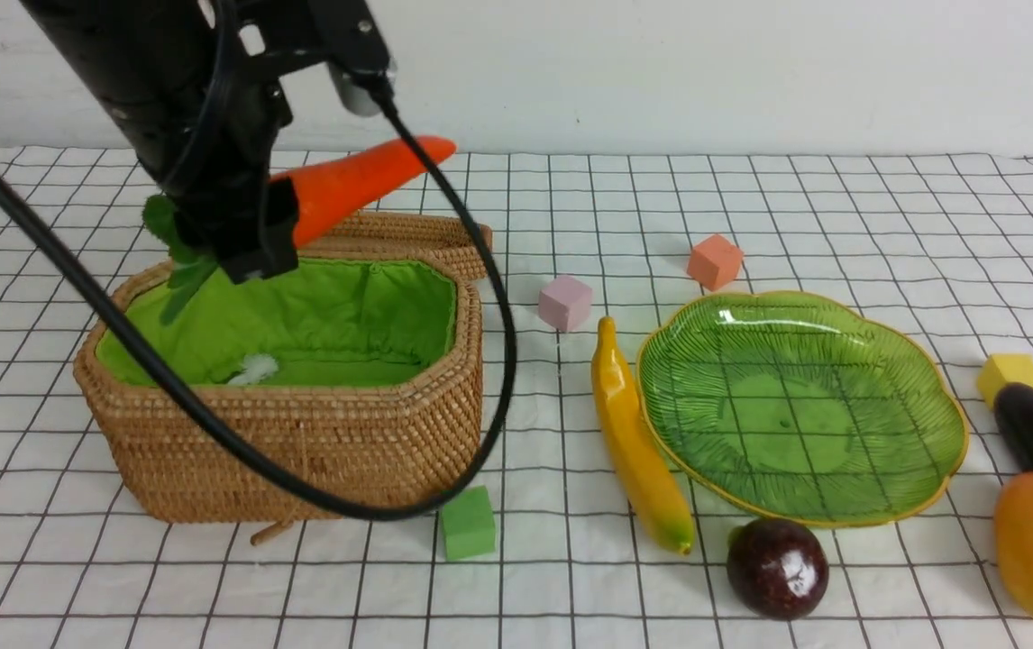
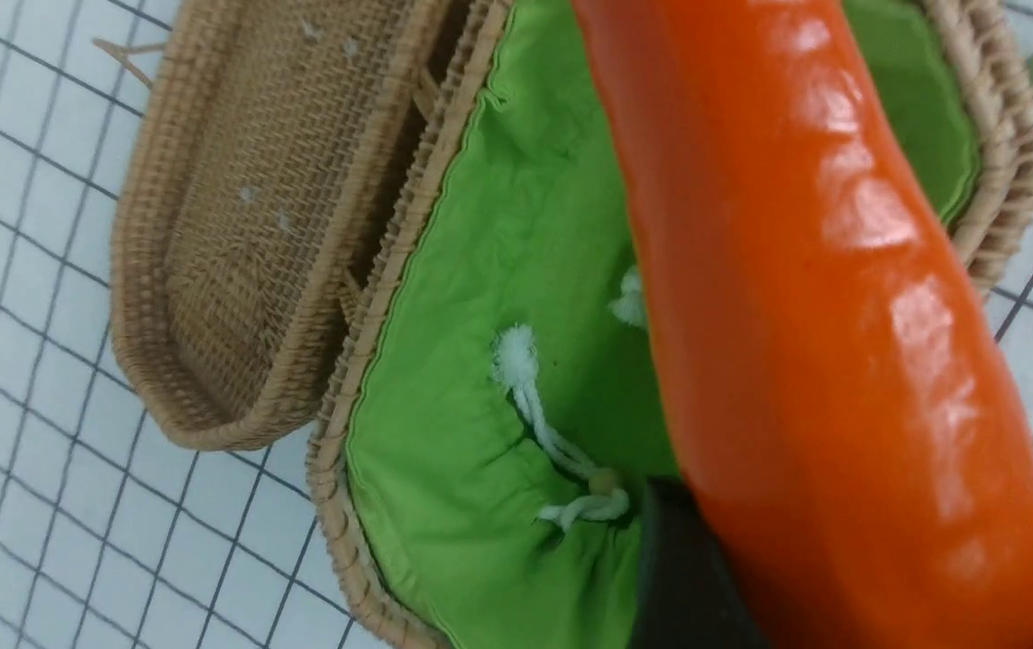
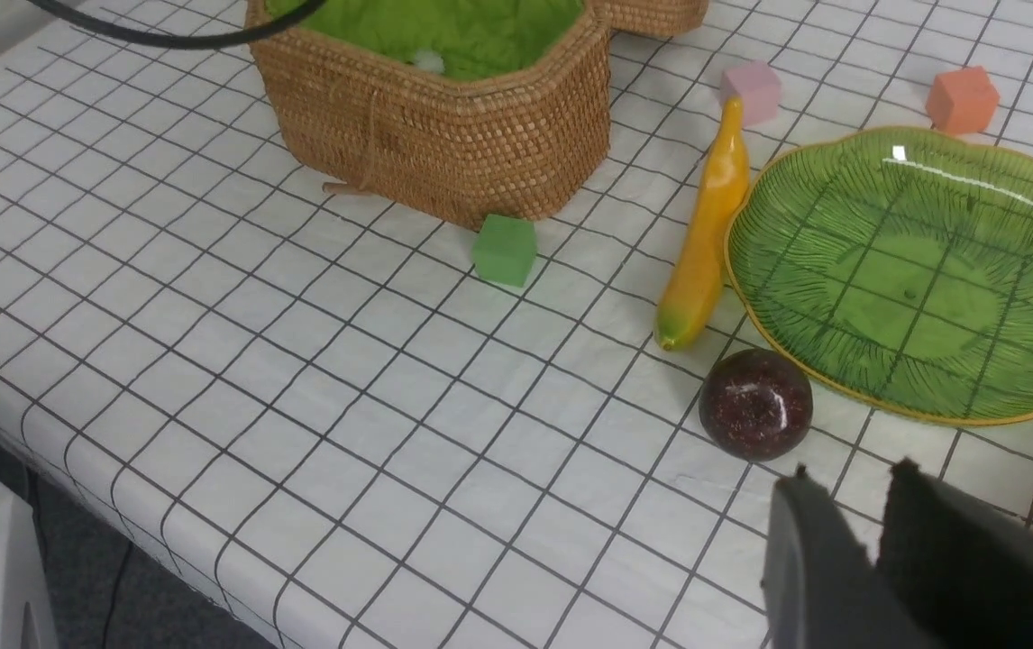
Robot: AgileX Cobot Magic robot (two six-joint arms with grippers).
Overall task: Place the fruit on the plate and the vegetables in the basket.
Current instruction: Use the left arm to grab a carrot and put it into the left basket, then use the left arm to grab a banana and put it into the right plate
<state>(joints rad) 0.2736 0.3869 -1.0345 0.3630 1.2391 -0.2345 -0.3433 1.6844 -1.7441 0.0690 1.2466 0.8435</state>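
Left gripper (image 1: 251, 239) clamps the carrot (image 1: 363, 180) above the empty basket (image 1: 300, 451), right gripper (image 3: 852, 487) hangs slightly parted holding nothing, plate (image 1: 841, 361) bare, nothing sorted yet!

Orange carrot (image 1: 354, 185), brown woven basket (image 1: 300, 451) with green lining, yellow banana (image 1: 634, 442), ribbed green plate (image 1: 796, 406), white black-gridded surface (image 1: 796, 207).
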